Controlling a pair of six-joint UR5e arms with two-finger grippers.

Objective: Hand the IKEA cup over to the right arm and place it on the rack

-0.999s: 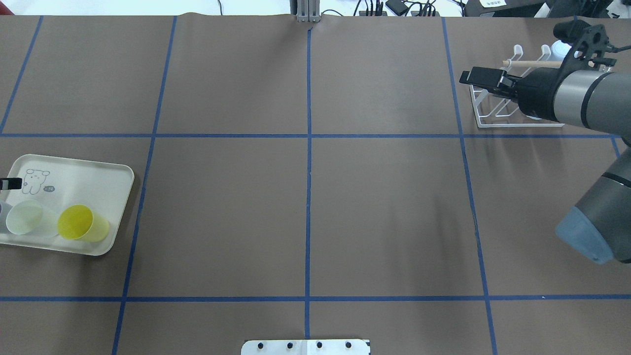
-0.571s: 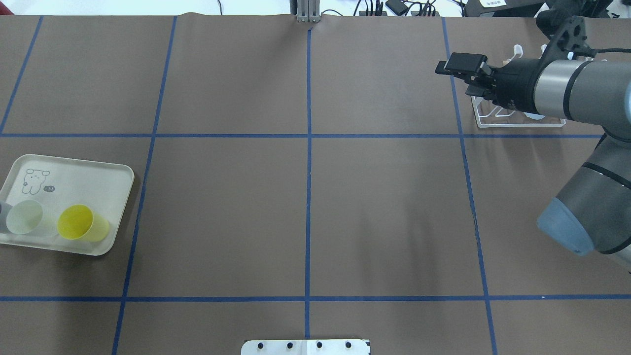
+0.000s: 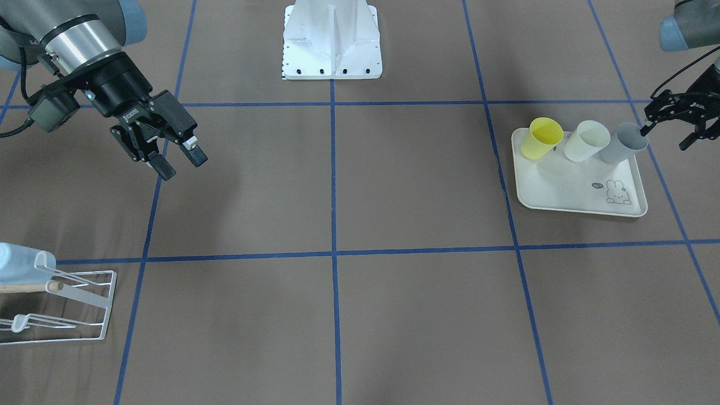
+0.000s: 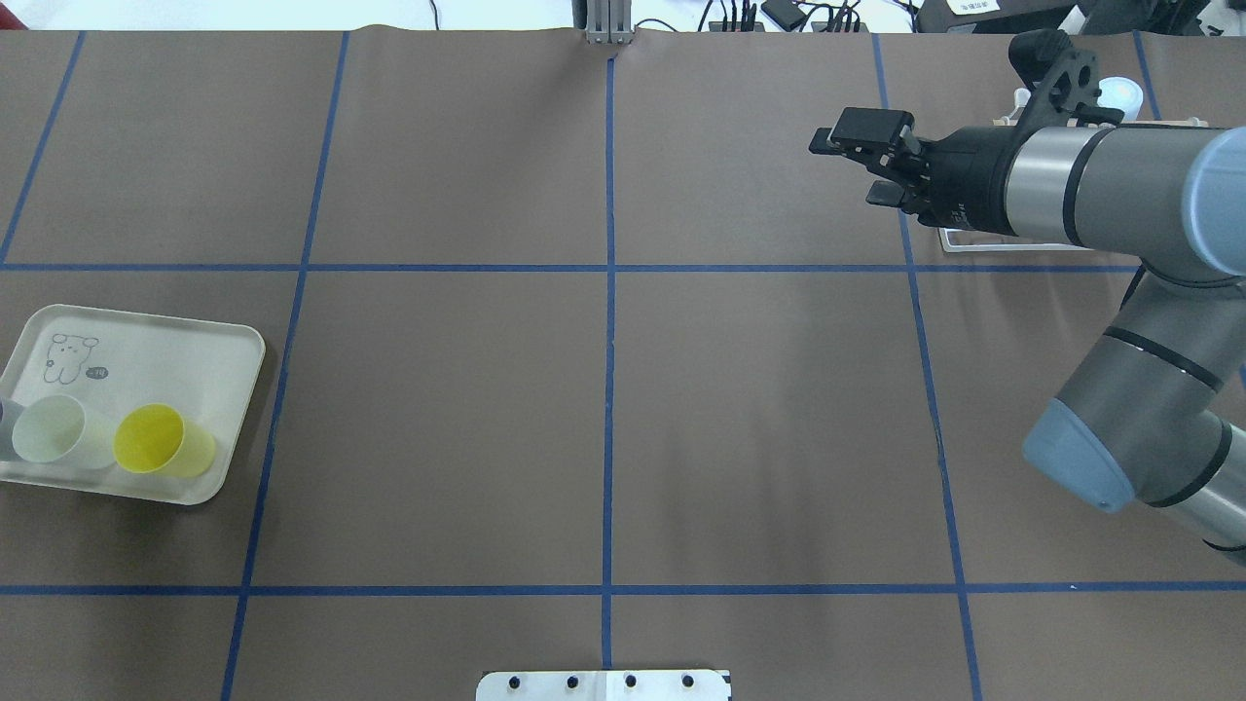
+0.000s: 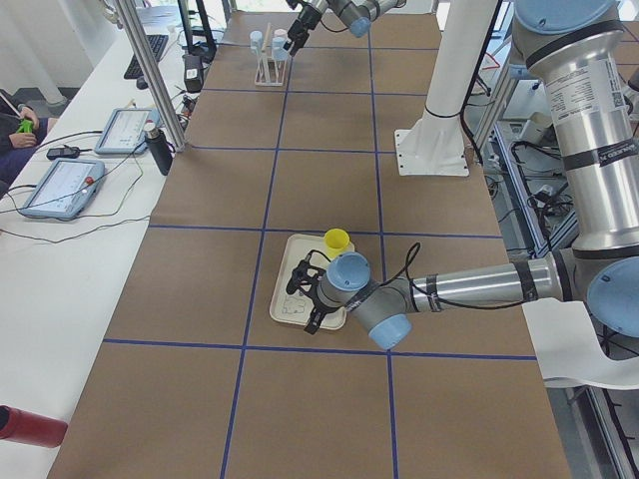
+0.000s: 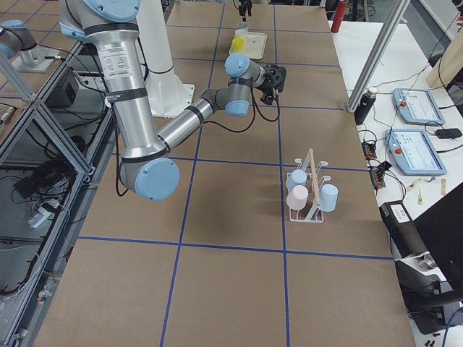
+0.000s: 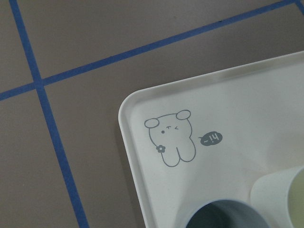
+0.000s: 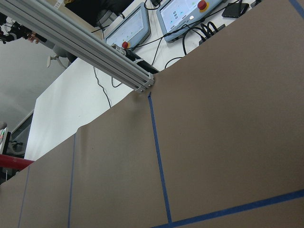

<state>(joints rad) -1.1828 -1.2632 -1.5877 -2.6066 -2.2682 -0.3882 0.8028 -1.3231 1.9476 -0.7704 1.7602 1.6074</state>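
Observation:
Three cups stand on the cream tray (image 3: 579,188): a yellow cup (image 3: 541,138), a pale cup (image 3: 586,140) and a grey cup (image 3: 623,144). My left gripper (image 3: 662,139) is open at the grey cup's outer side, one fingertip (image 3: 642,131) by its rim; whether it touches is unclear. In the left wrist view the grey cup's rim (image 7: 223,216) sits at the bottom edge. The right arm's gripper (image 4: 845,172) hangs open and holds nothing, left of the white rack (image 6: 309,196). In the overhead view the arm hides most of the rack (image 4: 959,239).
The rack holds a pale blue cup (image 6: 298,177), a pink cup (image 6: 296,196) and a light blue cup (image 6: 328,196). The white robot base (image 3: 332,39) stands at the table's near edge. Blue tape lines cross the brown table cover (image 4: 604,389).
The right arm has swung away from the rack toward the table's middle, gripper staying open. The left fingertip seen over the tray has left the overhead view.

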